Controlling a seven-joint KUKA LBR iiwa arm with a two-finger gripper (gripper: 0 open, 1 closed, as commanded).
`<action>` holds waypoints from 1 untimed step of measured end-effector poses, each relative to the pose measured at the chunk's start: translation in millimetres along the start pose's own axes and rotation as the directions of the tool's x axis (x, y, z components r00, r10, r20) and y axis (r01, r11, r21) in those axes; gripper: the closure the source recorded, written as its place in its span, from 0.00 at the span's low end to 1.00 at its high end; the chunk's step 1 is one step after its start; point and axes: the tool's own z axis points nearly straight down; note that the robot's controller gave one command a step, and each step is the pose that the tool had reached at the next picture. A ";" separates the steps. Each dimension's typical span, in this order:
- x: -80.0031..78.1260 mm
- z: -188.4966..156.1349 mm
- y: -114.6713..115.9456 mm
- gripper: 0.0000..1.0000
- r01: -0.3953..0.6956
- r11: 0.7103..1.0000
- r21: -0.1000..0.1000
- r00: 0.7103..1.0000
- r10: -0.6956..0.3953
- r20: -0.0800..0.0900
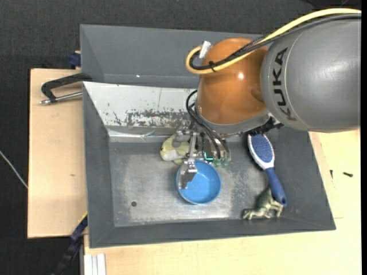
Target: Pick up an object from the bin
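Grey sheet-metal bin (114, 171) with sloping walls and a scuffed, speckled floor, holding 4 loose things. Black lettering "KUKA" runs along the arm's smooth silver link (321, 67). Below it sits a glossy orange wrist cover (229, 90) carrying black and yellow cables. Gripper (188, 175) hangs at the left rim of a round blue plastic bowl (203, 189) near mid-floor; whether it is wide or narrow cannot be told. Just beyond the bowl, toward the back wall, lies 1 lumpy cream object (171, 149). To the right lies 1 oval brush (262, 150), white-edged with a blue handle. Beside the handle's end is 1 small olive-green toy animal (262, 209).
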 end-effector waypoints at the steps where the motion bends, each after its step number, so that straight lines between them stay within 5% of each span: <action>1: -31.8 125.0 -55.7 0.00 0.172 0.985 -0.004 0.985 -0.172 0.015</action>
